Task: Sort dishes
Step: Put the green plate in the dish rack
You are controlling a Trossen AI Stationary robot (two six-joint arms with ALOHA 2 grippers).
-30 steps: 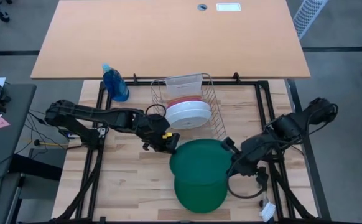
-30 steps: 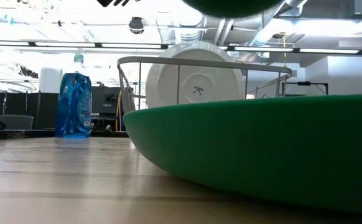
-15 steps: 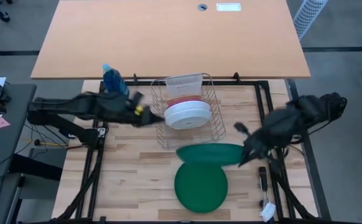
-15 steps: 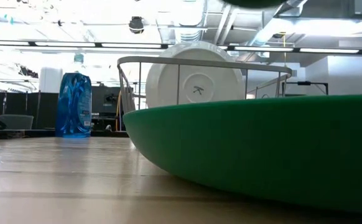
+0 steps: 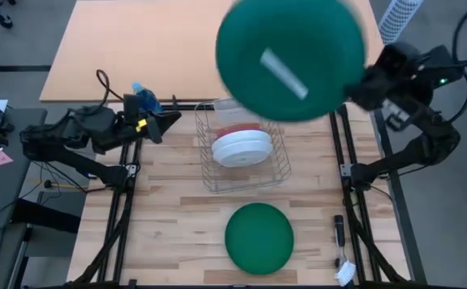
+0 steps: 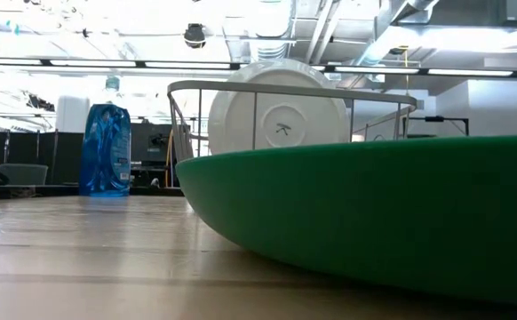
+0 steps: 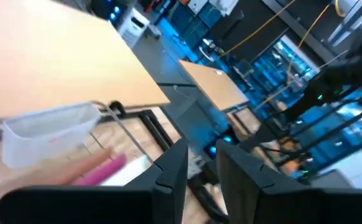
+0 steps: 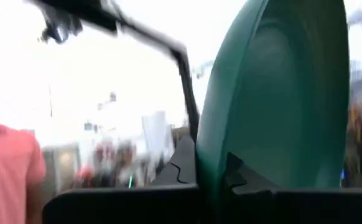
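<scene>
My right gripper (image 5: 360,82) is raised high over the table's far right and is shut on a dark green plate (image 5: 290,56), whose round face is turned up toward the high camera. A second dark green plate (image 5: 259,238) lies flat on the table near the front edge. White plates (image 5: 241,148) and a pink one (image 7: 103,171) stand on edge in the wire rack (image 5: 275,164). My left gripper (image 5: 168,124) hovers open left of the rack, beside the blue bottle (image 5: 147,103), with nothing between its fingers. My right gripper pinches the rim (image 8: 213,163) of the raised green plate between its two fingers, one finger on each face. The fingers reach it from the table's right side. The plate is lifted clear, high above the rack, and extends leftward from the gripper.
The rack stands at the table's far middle with a clear tub (image 5: 237,107) at its back. A larger tan table (image 5: 217,40) lies beyond. In the low view the lying green plate (image 6: 374,231) fills the foreground. A person in a pink top (image 8: 10,168) shows in the room.
My right gripper has risen steeply from beside the lying plate toward the table's far right, carrying one green plate up off the other; the plate has tipped from level, through edge-on, to face upward. My left gripper has drawn back from the plates toward the far left, next to the bottle.
</scene>
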